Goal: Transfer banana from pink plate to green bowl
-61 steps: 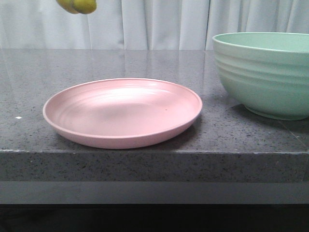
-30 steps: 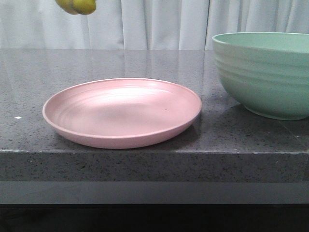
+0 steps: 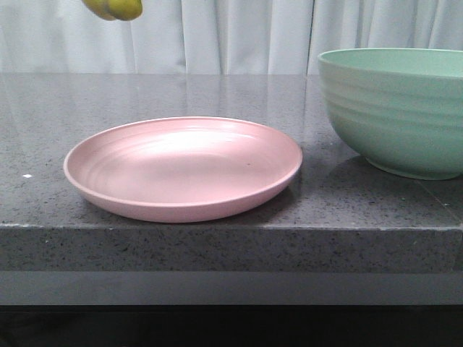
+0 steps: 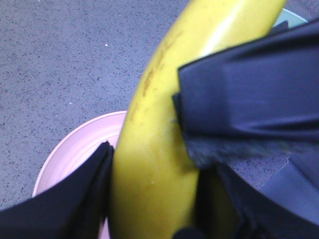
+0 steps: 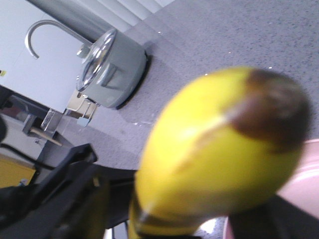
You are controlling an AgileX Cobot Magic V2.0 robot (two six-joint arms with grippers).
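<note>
The banana hangs high above the table's left side, only its lower tip showing at the top edge of the front view. In the left wrist view my left gripper is shut on the banana, black fingers pressed on both sides. A black finger of my right gripper lies across the banana's far part. In the right wrist view the banana's brown-tipped end fills the space between my right gripper's jaws, with a gap at one finger. The pink plate is empty. The green bowl stands at the right.
The plate sits near the grey stone table's front edge. A white curtain hangs behind. The right wrist view shows a grey lidded pot on the counter further off. Neither arm shows in the front view.
The banana's tip has barely moved at the top of the front view. The plate and the bowl have not moved.
</note>
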